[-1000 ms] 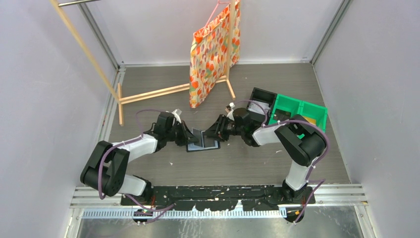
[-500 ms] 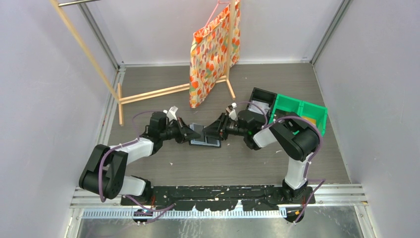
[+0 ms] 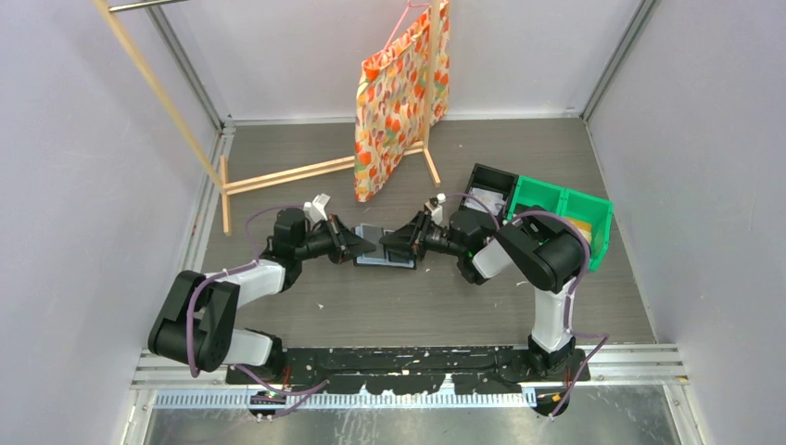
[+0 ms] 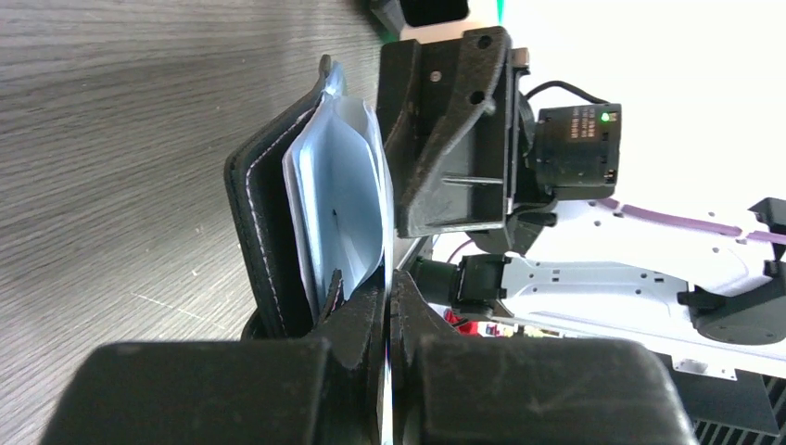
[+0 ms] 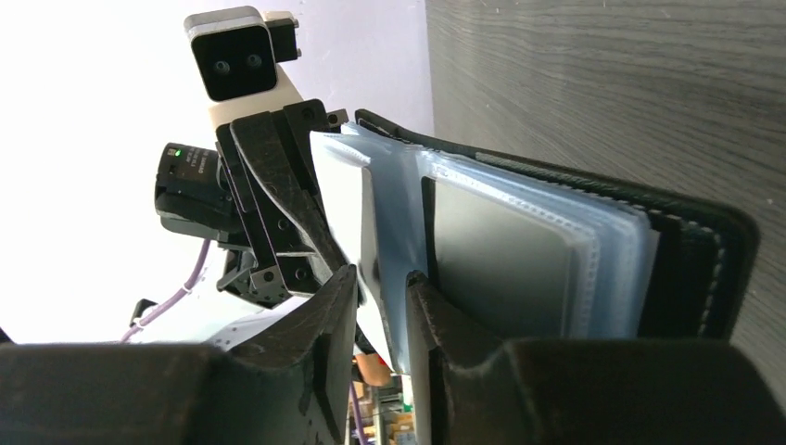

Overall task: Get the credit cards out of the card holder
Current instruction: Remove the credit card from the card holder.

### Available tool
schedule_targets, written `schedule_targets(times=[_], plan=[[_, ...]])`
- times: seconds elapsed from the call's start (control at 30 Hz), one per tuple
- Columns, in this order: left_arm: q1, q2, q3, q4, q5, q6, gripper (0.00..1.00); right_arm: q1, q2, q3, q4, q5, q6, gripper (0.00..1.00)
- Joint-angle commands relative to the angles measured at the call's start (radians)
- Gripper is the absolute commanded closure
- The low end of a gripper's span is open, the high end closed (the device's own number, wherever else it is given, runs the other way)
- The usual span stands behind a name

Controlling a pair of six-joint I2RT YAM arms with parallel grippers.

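The card holder (image 3: 386, 257) hangs between my two grippers just above the table. In the left wrist view its black cover (image 4: 269, 222) stands open on edge with pale blue-grey sleeves (image 4: 338, 204) fanned out. My left gripper (image 4: 389, 306) is shut on the outermost thin pale leaf; I cannot tell whether that is a card or a sleeve. My right gripper (image 5: 382, 306) is closing on a blue sleeve (image 5: 394, 232) from the other side. A grey credit card (image 5: 500, 260) sits inside a clear sleeve. In the top view the left gripper (image 3: 363, 248) and right gripper (image 3: 397, 245) meet nose to nose.
A black bin (image 3: 488, 190) and a green bin (image 3: 561, 209) stand right behind the right arm. An orange patterned bag (image 3: 399, 93) hangs on a wooden rack (image 3: 278, 176) at the back. Grey walls close in both sides.
Both grippers have moved away from the arm bases with the card holder between them. The holder has come up off the table, and the upright leaf now lies lower between the fingers.
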Motion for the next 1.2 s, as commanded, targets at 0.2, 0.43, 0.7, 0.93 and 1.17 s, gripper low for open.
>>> schedule_targets(times=[0.2,0.43,0.7,0.93,1.17], plan=[[0.012,0.011,-0.009,0.166,0.059,-0.062,0.99,-0.006,0.053,-0.011,0.239,-0.002,0.107,0.81],[0.019,0.02,-0.024,0.196,0.062,-0.077,0.99,-0.015,0.022,-0.024,0.241,0.009,0.11,0.74],[0.03,0.037,-0.034,0.251,0.07,-0.109,0.99,-0.022,0.006,-0.017,0.241,0.016,0.134,0.75],[0.036,0.074,-0.043,0.358,0.088,-0.165,1.0,-0.022,-0.004,0.004,0.241,0.003,0.153,0.79],[0.036,0.082,-0.042,0.386,0.094,-0.182,0.99,-0.023,0.013,0.014,0.241,-0.008,0.15,0.75]])
